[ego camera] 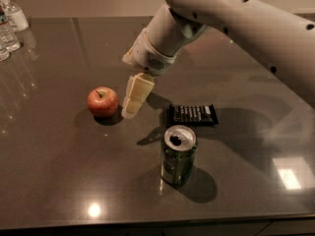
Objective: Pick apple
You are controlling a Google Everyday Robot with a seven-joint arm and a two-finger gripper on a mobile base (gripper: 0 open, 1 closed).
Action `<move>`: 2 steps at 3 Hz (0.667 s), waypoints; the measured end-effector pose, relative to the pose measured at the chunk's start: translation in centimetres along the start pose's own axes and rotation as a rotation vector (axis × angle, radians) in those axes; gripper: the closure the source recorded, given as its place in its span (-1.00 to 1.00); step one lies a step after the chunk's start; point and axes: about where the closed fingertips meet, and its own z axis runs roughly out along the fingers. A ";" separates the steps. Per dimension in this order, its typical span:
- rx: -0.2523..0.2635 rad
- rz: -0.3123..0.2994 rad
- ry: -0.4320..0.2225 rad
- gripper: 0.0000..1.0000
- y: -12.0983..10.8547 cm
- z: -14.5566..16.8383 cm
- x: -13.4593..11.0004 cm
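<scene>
The tool (131, 107) hangs just beside the apple (103, 102), on its side away from the worktop's (54, 176) left edge; whether it is open or closed cannot be told.

- The apple (103, 102) is glowing red with yellowish patches, left of centre.
- The cream gripper (129, 111) is hanging just right of it.
- The can (178, 156) is showing green, its top silver.
- A black wrapper (192, 114) is lying on the dark brown table (59, 171).
</scene>
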 end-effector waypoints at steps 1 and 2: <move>-0.025 -0.029 -0.016 -1.00 -0.3 2.5 -1.3; -0.056 -0.046 -0.020 -1.00 -0.4 4.8 -2.2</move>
